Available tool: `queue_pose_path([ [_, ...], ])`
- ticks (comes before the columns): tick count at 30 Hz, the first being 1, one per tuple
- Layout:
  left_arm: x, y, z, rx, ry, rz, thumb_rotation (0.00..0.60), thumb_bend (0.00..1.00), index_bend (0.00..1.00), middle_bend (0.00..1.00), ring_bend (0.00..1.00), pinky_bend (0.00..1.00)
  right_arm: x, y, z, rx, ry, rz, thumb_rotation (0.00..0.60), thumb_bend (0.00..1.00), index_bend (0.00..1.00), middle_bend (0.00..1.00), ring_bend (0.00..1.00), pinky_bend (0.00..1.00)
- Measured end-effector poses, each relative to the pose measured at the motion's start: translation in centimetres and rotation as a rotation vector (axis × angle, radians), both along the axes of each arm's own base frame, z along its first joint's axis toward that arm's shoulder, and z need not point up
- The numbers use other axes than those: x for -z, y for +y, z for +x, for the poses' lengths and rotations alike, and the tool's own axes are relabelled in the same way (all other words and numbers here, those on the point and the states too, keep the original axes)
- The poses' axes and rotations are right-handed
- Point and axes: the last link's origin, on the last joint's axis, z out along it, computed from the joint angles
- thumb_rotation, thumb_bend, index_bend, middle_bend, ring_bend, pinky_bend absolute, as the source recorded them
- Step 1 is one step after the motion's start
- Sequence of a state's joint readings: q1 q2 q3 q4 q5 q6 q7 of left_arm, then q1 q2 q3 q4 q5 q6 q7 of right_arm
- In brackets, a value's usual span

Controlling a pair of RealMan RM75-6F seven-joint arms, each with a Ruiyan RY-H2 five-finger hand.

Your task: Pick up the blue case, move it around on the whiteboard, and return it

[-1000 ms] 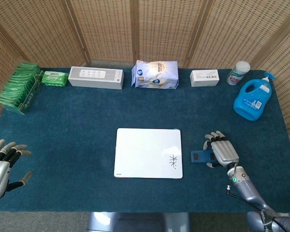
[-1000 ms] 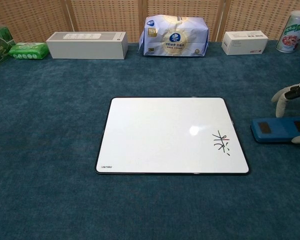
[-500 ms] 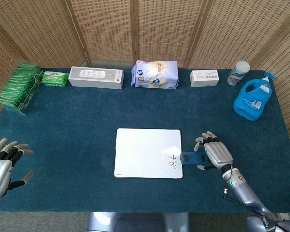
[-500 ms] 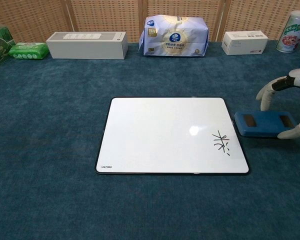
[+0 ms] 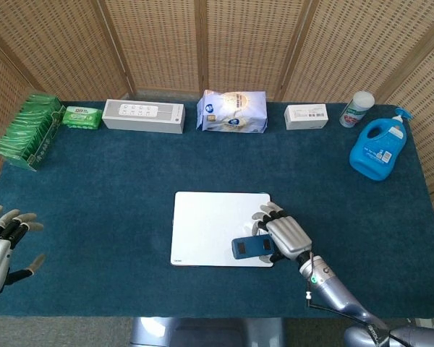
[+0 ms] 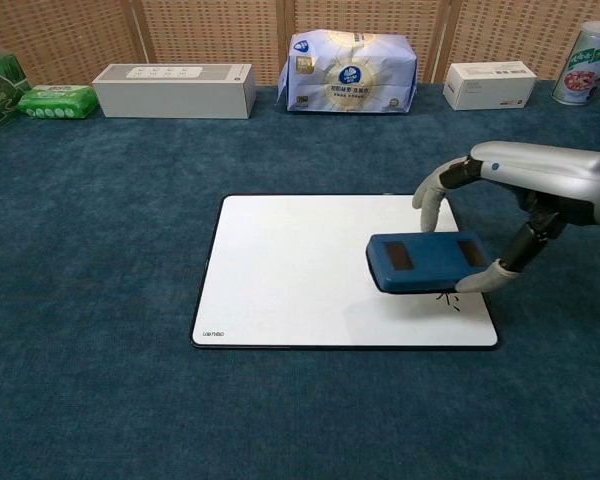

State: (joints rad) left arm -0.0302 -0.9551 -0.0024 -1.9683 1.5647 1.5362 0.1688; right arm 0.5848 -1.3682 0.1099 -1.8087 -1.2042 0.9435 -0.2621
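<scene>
On the whiteboard, right near corner: the blue case (image 6: 425, 262) sits over the white surface, held by the right hand (image 5: 283, 236).
Blue case, position: over the right near part of the whiteboard (image 6: 300, 270), just left of the hand's palm; in the chest view it covers most of a small black mark (image 6: 448, 297), of which only a few strokes show at its near edge.
Blue case, contact with board: a shadow lies under it in the chest view; whether it touches the surface or hangs just above cannot be told.
Right hand, fingers: grasping the case across its right end, one finger curved round the far side and one fingertip under the near right corner; the rest of the hand arches over the top.
Left hand (image 5: 0, 246), fingers: spread apart, nothing in them; it hangs over the near left edge of the table, well apart from the whiteboard, seen only in the head view.
Task, done: the pick-up appears complete, and the case is already over the board.
Task, in hand: judged to be the moving-about stage, early or midway; the frames cannot say how much of the board is covered.
Task, left: further travel over the board, then the return, presumably to the blue cloth (image 5: 333, 195) right of the whiteboard, and release.
Far edge of table: green packets (image 5: 29, 130), a white power strip box (image 5: 143, 116), a wipes pack (image 5: 232, 112), a small white carton (image 5: 306, 116), a canister (image 5: 356, 108) and a blue detergent bottle (image 5: 378, 150), all well apart from the work.
</scene>
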Motion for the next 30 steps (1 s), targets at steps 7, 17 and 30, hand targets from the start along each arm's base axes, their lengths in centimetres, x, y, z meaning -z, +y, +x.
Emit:
queue_pose_path([
  [7, -0.5, -0.5, -0.2, -0.008, 0.002, 0.012, 0.6, 0.32, 0.34, 0.27, 0.17, 0.05, 1.7, -1.0, 0.5, -0.032, 0.014, -0.007, 0.6, 0.19, 0.74, 0.23, 0.02, 0.0],
  [17, -1.0, -0.8, 0.1, -0.007, 0.01, 0.025, 0.6, 0.32, 0.34, 0.27, 0.17, 0.04, 2.8, -1.9, -0.7, -0.04, 0.029, -0.015, 0.6, 0.16, 0.72, 0.21, 0.0, 0.0],
  [30, -1.6, -1.4, 0.4, -0.01, 0.019, 0.043, 0.6, 0.32, 0.34, 0.27, 0.17, 0.04, 4.0, -2.9, -1.5, -0.039, 0.013, 0.003, 0.6, 0.16, 0.74, 0.2, 0.0, 0.0],
])
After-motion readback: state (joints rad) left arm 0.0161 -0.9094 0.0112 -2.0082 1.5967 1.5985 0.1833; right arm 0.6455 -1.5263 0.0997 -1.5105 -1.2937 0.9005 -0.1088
